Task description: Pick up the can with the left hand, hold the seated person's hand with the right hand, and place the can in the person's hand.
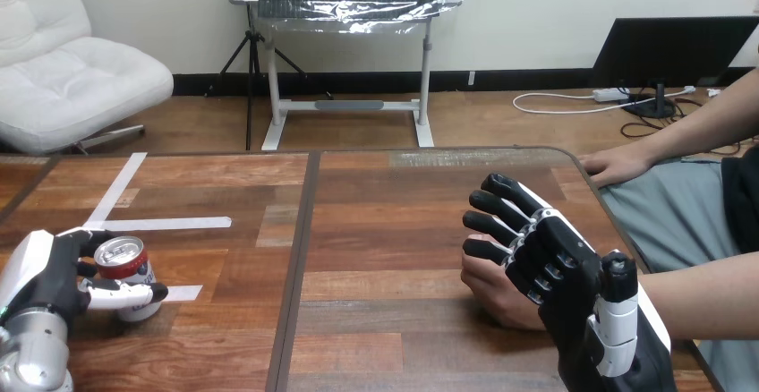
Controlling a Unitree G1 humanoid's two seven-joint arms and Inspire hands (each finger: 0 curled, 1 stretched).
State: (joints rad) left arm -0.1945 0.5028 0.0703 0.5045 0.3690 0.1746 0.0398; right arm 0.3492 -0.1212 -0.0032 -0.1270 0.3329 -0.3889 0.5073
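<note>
near the front-left corner of the tabletop point(385, 231) the left hand point(43, 277) has its fingers and thumb curled round the can point(125, 267), which stands upright and looks to be resting on the wood, not yet lifted. by the front-right corner the right hand point(559, 271) hangs well above the person's hand point(488, 289), not touching it, with its fingers fairly straight and spread and the thumb standing apart; no wrap round that hand shows, so the hold looks not yet begun. farther in, tape point(161, 224) strips cross the left half. at the far right edge the person's other hand point(616, 166) rests flat. i judge the grasp on the can made; lifting it, carrying it well across to the right, securing the person's hand and setting the can in it are all left.
</note>
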